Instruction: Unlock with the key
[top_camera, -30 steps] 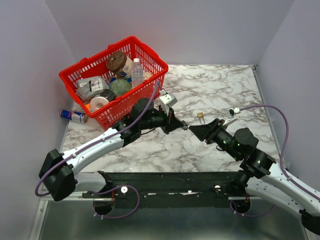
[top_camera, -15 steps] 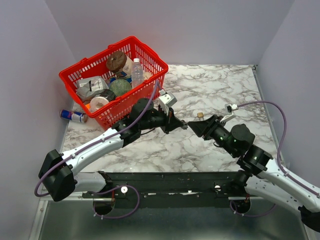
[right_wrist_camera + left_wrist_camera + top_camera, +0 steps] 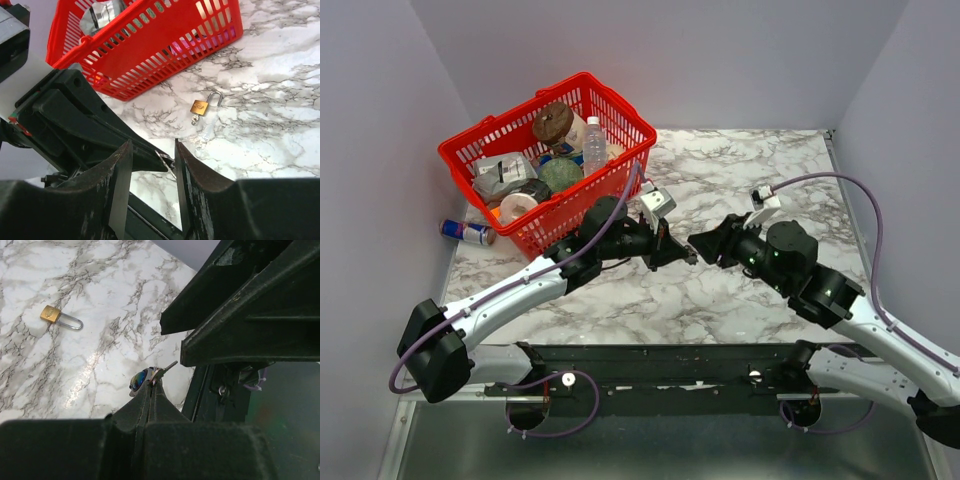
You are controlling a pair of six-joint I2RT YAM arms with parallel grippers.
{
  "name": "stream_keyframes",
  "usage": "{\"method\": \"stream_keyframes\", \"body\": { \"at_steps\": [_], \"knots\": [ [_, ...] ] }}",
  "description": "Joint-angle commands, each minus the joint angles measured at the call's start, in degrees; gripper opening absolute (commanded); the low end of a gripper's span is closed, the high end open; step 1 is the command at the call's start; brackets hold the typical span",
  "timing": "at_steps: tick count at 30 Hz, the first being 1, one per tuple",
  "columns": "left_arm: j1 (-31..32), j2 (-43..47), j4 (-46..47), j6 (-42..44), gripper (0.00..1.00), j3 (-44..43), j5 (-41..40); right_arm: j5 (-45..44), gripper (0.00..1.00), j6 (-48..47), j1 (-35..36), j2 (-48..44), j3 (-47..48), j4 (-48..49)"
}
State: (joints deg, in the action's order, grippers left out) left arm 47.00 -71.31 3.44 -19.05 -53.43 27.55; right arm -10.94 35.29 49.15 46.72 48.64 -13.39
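Note:
My left gripper (image 3: 151, 386) is shut on the key (image 3: 150, 376). Its shiny head and short blade stick out past the fingertips, well above the marble. My right gripper (image 3: 152, 143) is open, both fingers just short of the left gripper's tip, and the key (image 3: 168, 161) shows in the gap, apart from both fingers. In the top view the two grippers meet tip to tip, left (image 3: 686, 255) against right (image 3: 702, 246). The small brass padlock (image 3: 200, 106) lies flat on the marble beyond them, also seen in the left wrist view (image 3: 50, 314). The right arm hides it from above.
A red basket (image 3: 645, 128) of groceries stands at the back left, close behind the left arm, its mesh wall (image 3: 165, 45) filling the top of the right wrist view. A drink can (image 3: 465, 232) lies on the table beside it. Grey walls enclose the table.
My right arm has swung left and forward, so its open jaws now stand just short of the left gripper's tip, and it covers the padlock in the top view. The left arm has stayed put.

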Motion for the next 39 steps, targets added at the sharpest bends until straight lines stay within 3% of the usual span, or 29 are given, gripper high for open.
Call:
{"method": "stream_keyframes", "body": {
  "at_steps": [1,9,18,24,28,30,33,36,39],
  "knots": [
    [0.3,-0.7,-1.6,2.3,0.0,-1.5,2.5,3.5,0.45,-4.7,-0.1,2.1,5.0,-8.7],
    [0.3,-0.8,-2.0,2.8,0.0,-1.9,2.8,5.7,0.39,-6.5,-0.3,5.0,8.2,-17.0],
    [0.3,-0.8,-1.9,2.8,0.0,-1.9,2.9,8.7,0.34,-6.9,-0.3,7.2,8.0,-17.6],
    [0.3,-0.9,-2.0,2.9,0.0,-1.9,2.8,9.6,0.23,-7.2,-0.3,7.3,8.4,-17.6],
    [0.4,-1.1,-1.9,3.1,0.0,-1.9,3.4,10.5,0.01,-6.7,-0.4,7.7,8.7,-17.6],
    [0.4,-1.0,-1.9,3.8,0.0,-1.9,3.9,12.3,0.01,-6.0,-0.5,7.6,9.0,-17.5],
    [0.5,-0.4,-2.7,5.7,0.21,-2.1,3.6,14.3,0.01,-4.9,-1.6,7.1,9.8,-18.4],
    [1.0,0.8,-3.4,8.7,0.65,-2.1,2.9,16.6,0.01,-3.7,-3.1,7.1,11.7,-21.1],
    [2.2,2.7,-5.8,14.7,0.72,-1.9,-0.1,18.0,0.01,-2.0,-4.8,7.3,14.1,-24.4]
  ]
}}
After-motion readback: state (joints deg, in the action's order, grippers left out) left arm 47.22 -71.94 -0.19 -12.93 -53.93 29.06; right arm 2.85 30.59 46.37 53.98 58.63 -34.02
